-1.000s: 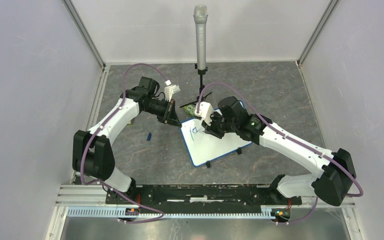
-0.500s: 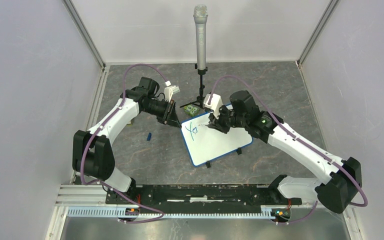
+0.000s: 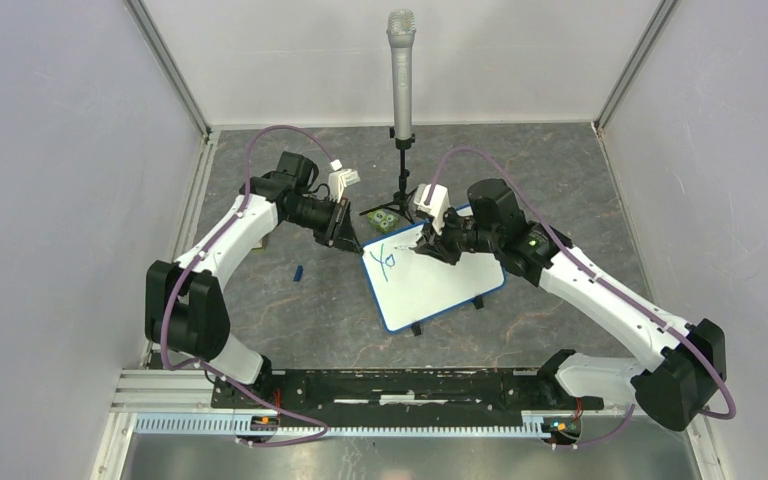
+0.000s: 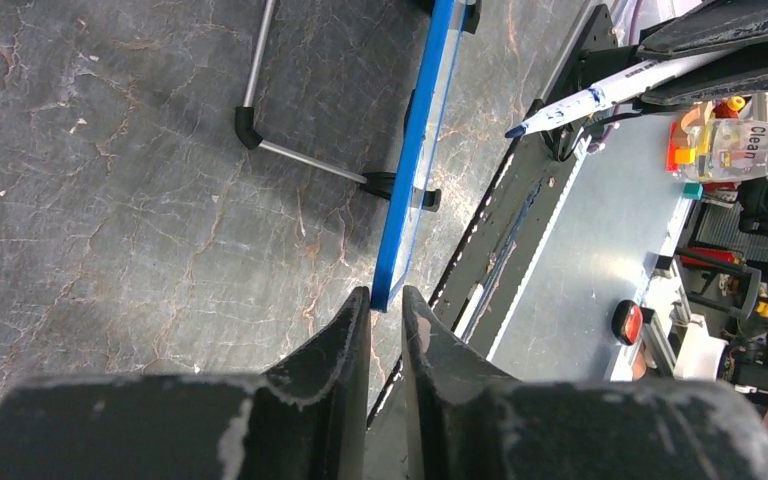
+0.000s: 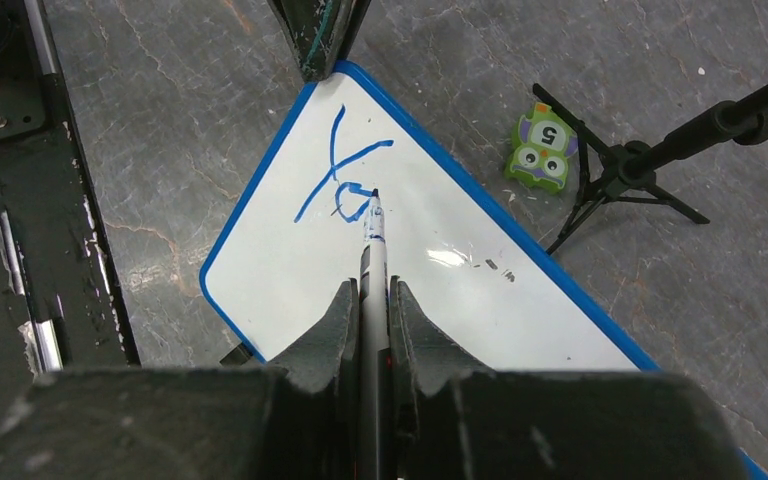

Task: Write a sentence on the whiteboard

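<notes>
Right wrist | marker (image 5: 372, 262) clamped by right end effector (image 5: 368, 296), tip held above whiteboard (image 5: 460, 310) at sentence (image 5: 343, 178) "Yo" | left end effector (image 4: 382, 298) at whiteboard corner, clamping cannot be told

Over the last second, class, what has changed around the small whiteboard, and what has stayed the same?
The right hand, gripping the white marker pen, rose a little over the blue-edged white whiteboard, and the blue handwritten marks grew from a small squiggle to "Yo". The board, the left hand at its corner and the green owl toy stayed put.
</notes>
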### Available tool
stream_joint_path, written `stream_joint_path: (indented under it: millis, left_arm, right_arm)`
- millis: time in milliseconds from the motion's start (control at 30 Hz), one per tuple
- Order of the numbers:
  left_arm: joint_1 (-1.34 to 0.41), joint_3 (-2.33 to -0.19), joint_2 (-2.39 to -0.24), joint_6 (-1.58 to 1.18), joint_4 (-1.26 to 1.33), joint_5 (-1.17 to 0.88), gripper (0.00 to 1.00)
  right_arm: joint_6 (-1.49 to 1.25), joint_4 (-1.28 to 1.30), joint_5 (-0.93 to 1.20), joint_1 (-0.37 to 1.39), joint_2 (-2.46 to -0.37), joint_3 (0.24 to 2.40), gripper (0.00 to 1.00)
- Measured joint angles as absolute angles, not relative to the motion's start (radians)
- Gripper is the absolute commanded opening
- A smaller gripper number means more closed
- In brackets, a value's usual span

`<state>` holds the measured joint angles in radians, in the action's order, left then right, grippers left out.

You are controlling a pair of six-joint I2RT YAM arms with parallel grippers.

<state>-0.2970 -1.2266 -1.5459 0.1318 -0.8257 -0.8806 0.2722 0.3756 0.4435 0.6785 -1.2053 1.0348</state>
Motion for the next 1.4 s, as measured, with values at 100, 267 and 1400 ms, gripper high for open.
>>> stream_joint_path:
  millis: [100,267,1400]
  left_arm:
    - [-0.297,-1.227,-1.546,0.132,-0.826,-0.881,0.19]
    - [-0.297,-1.227,-1.546,0.135,-0.828,-0.881,0.14]
    - [-0.297,-1.228,-1.551,0.149,-0.827,-0.874,0.03]
  right_arm:
    - [0.265,0.369,0.444,0.679,-1.206,1.030,0.00]
    - [0.262,0.354,0.430,0.695,-1.214,1.028,0.00]
    - [0.263,0.330,0.319,0.738,-1.259,0.984,0.00]
